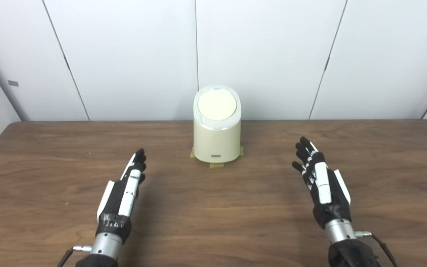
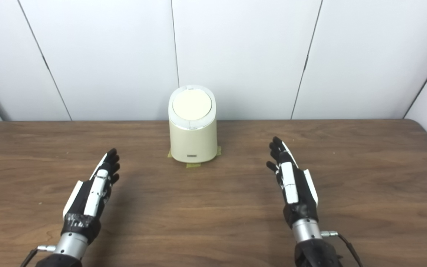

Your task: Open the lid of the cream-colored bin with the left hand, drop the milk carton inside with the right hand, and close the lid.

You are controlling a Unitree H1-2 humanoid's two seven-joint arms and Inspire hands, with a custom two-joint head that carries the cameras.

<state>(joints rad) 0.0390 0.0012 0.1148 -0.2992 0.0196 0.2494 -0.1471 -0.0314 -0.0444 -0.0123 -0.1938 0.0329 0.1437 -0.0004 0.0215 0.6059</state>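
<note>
A cream-colored bin [image 1: 217, 142] stands at the middle back of the wooden table [image 1: 213, 222]. Its round lid [image 1: 217, 105] is shut. My left hand [image 1: 124, 189] lies open and empty over the table, to the front left of the bin. My right hand [image 1: 319, 178] lies open and empty to the front right of the bin. Both hands are well apart from the bin. No milk carton shows in either view.
Pieces of yellowish tape [image 1: 216, 165] mark the bin's place on the table. White wall panels [image 1: 265, 55] stand right behind the table's far edge. A thin cable [image 1: 382, 244] runs from my right wrist.
</note>
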